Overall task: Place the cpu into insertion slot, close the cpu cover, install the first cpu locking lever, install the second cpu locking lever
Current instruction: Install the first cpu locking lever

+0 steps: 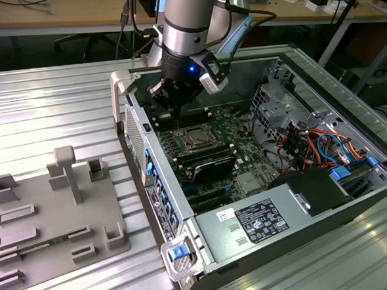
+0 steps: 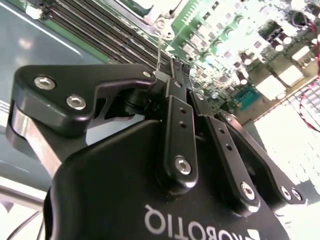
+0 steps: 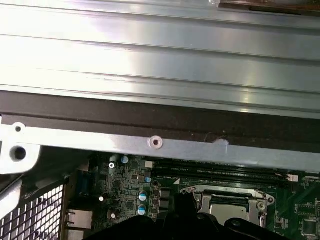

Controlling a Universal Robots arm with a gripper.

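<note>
My gripper (image 1: pixel 176 106) hangs inside the open computer case, just behind the insertion slot (image 1: pixel 196 139) on the green motherboard. Its fingers (image 2: pixel 176 80) are pressed together, shut, with nothing between them that I can make out. A thin wire locking lever (image 2: pixel 159 45) stands up from the slot's corner, its tip right beside the fingertips. The silver cpu cover (image 3: pixel 257 206) lies flat on the slot. The cpu (image 3: pixel 227 201) shows silvery-grey through the cover's window in the first wrist view.
The case's metal wall (image 3: pixel 155 142) runs close behind the gripper. Black memory slots (image 2: pixel 95 27) flank the socket, and a black heatsink block (image 1: pixel 211 162) sits in front of it. Cables (image 1: pixel 318 144) and a power supply (image 1: pixel 257 220) fill the exterior view's right. A grey fixture tray (image 1: pixel 47 220) lies left.
</note>
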